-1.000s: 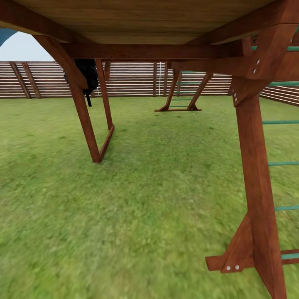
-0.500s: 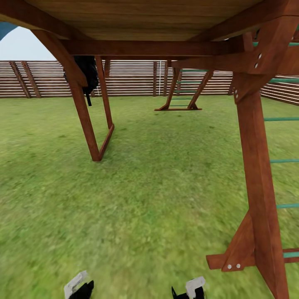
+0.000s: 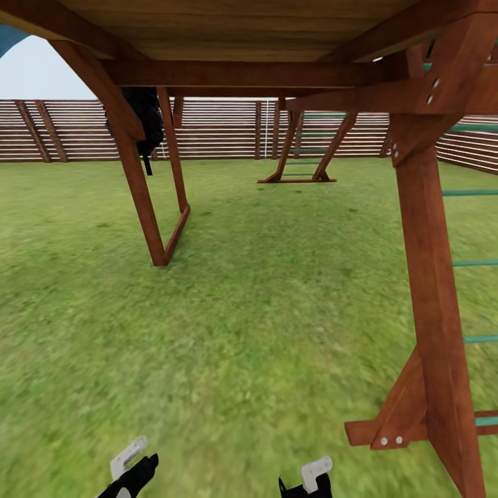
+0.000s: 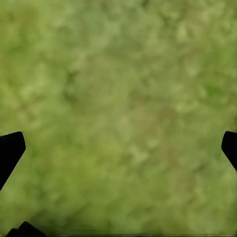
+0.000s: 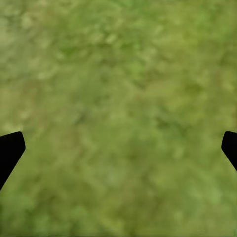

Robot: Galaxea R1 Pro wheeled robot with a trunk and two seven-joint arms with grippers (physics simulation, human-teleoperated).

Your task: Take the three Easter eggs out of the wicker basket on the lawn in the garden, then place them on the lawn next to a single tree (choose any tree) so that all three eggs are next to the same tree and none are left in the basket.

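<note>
wooden playset frame (image 3: pixel 432 277), slatted fence (image 3: pixel 221 131), green rungs (image 3: pixel 477 263)

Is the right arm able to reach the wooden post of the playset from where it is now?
Probably not yet. The right tool hangs low over the lawn, open and empty, and the wooden post stands further ahead and to the side. Nothing lies between them.

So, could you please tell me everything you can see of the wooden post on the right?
The wooden post is a thick, square, reddish-brown beam that stands slightly slanted on the lawn. A triangular brace with two pale bolts joins it to a low ground rail. At the top, a bolted gusset ties it to the plank deck. Green rungs run off behind it.
</note>
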